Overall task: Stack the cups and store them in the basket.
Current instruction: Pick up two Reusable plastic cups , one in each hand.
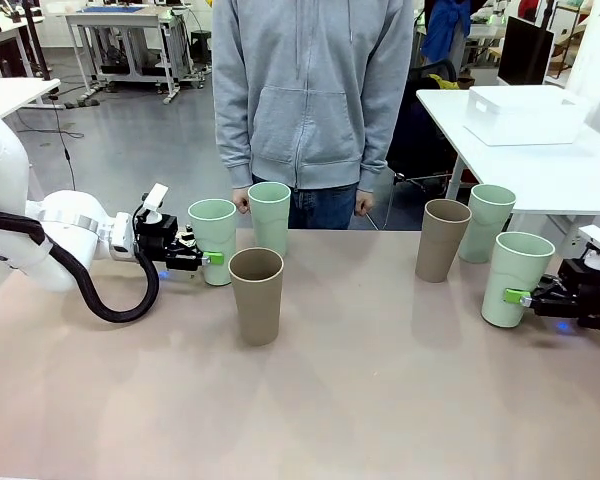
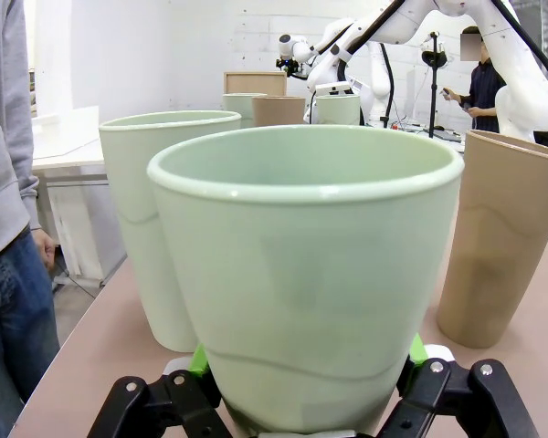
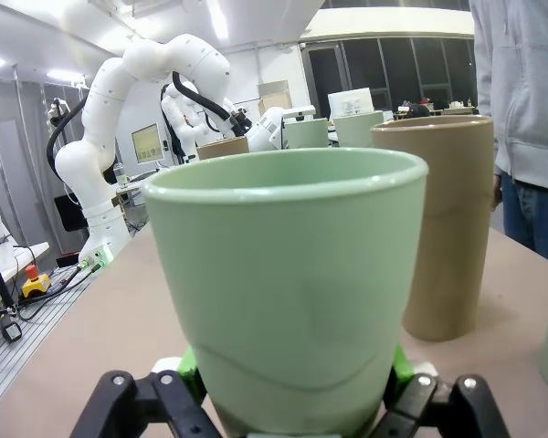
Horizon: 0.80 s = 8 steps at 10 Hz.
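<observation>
**Grip.** The left end effector [image 1: 210, 258] is closed on the left mint cup [image 1: 212, 238] near the worktop's [image 1: 380, 400] left edge, its green pads clamping the lower wall from both sides. The right end effector [image 1: 517, 297] is closed the same way on the right mint cup [image 1: 520, 275] at the right edge. Both held cups stand upright on the worktop, long axis vertical, mouths up.

**Neighbours.** The other 4 cups stand upright and free.
- The rear mint cup [image 1: 270, 215] is just beside the left mint cup, toward the far edge.
- The front tan cup [image 1: 256, 295] is just beside it, toward the middle and the near edge.
- The rear tan cup [image 1: 444, 238] and the far-right mint cup [image 1: 488, 222] are near the right mint cup, toward the far edge.

**Basket.** The basket [image 1: 525, 113] sits on a separate white table [image 1: 580, 180] beyond the far right corner. It is well apart from every cup and nearer the right arm.

**Assessment.** Neighbours crowd each held cup, so a vertical lift should come before any sideways travel. The front tan cup looks the nearest receiver for the left arm. The worktop's middle is open. A person [image 1: 315, 90] stands at the far edge, which limits room there.
</observation>
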{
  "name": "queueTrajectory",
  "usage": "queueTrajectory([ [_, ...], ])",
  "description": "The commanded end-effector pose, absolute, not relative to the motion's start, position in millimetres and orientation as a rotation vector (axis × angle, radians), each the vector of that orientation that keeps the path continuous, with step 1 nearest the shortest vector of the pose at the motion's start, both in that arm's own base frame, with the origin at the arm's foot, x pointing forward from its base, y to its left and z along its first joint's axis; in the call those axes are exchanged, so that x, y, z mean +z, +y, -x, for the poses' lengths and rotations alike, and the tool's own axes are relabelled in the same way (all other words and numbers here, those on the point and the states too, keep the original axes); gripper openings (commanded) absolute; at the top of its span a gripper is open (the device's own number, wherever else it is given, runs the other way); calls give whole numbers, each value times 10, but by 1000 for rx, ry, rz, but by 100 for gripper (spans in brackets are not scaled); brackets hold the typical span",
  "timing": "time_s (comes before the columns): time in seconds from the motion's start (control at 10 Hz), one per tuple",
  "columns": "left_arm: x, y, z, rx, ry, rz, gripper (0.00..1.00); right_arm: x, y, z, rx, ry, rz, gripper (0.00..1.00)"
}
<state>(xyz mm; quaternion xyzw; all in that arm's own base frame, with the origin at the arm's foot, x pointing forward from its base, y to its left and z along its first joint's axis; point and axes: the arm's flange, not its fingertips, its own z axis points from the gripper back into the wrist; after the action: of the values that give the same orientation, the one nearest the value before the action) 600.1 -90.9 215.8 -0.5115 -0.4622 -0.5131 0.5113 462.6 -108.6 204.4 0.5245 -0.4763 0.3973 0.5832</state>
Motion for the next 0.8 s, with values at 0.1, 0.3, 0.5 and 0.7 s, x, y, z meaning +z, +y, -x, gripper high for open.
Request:
queueTrajectory([
  [0.1, 2162, -910, -6000, -1235, -1112, 1229, 57, 2044, -1086, -4626, 927, -1112, -1224, 83],
  [0.3, 2343, -830, -5942, -1254, -1131, 1255, 85, 2428, -959, -4526, 957, -1184, -1192, 83],
  [0.5, 2745, -644, -5825, -1213, -1191, 1288, 85, 2748, -678, -4400, 1006, -1243, -1153, 83],
  [0.7, 3026, -397, -5590, -1165, -1202, 1317, 85, 2992, -412, -4165, 1038, -1291, -1128, 83],
])
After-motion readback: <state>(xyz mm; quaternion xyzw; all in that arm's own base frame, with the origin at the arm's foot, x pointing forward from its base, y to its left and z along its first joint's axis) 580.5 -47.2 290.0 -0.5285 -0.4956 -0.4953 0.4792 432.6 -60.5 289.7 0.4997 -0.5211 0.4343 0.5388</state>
